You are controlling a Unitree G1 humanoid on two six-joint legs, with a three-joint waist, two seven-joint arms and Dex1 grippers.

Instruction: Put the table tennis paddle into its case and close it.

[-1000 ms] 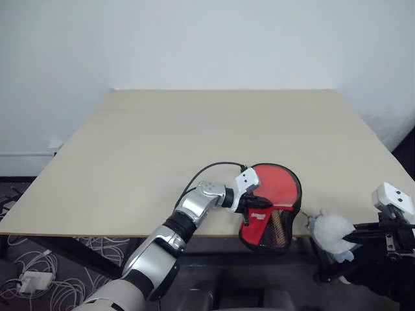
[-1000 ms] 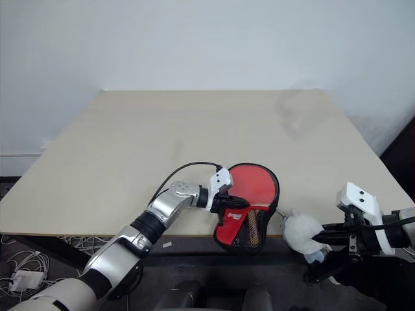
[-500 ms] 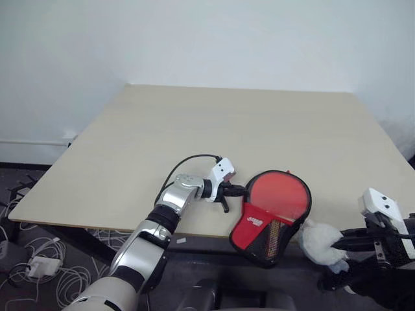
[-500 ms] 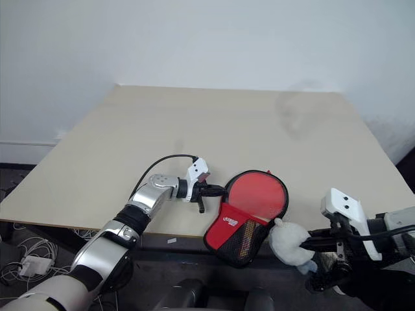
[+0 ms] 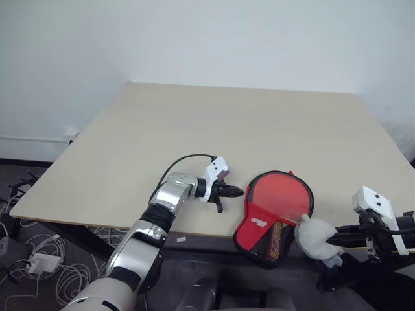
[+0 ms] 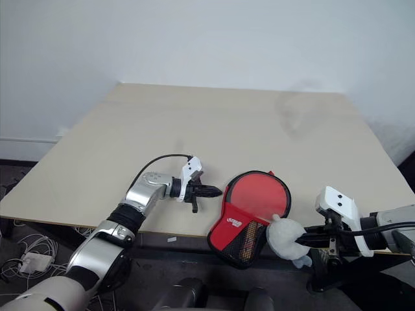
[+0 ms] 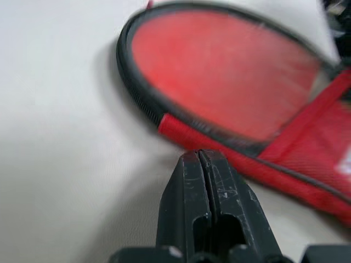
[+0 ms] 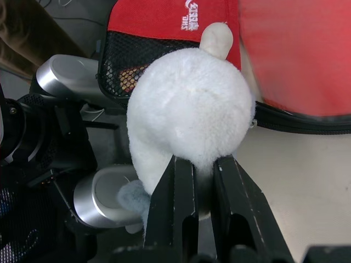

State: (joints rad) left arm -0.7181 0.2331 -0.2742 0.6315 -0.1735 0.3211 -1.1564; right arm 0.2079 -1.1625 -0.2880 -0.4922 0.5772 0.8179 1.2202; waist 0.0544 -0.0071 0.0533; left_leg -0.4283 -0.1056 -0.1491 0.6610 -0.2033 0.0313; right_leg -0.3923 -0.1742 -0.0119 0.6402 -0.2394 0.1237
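The case [image 5: 280, 194] lies at the table's front edge, a round red face in black edging, its red patch and black mesh end [image 5: 269, 236] hanging over the edge. A light wooden handle of the table tennis paddle [image 8: 129, 76] shows through the mesh; I cannot tell whether the round red face is the paddle's. My left gripper [image 5: 240, 192] is shut and empty on the table, just left of the case and apart from it [image 7: 204, 159]. My right gripper [image 8: 204, 164] is shut on a whitish fuzzy ball [image 5: 314, 234] that touches the case's hanging end.
The light wooden table [image 5: 227, 123] stretches far back and to both sides. Its front edge [image 5: 194, 230] runs under the case. Cables and a power adapter [image 5: 35, 265] lie on the floor at the left. A white wall stands behind.
The camera has shifted. My left gripper has moved off the case's left rim and drawn away to the left. The right gripper with the ball has edged toward the case.
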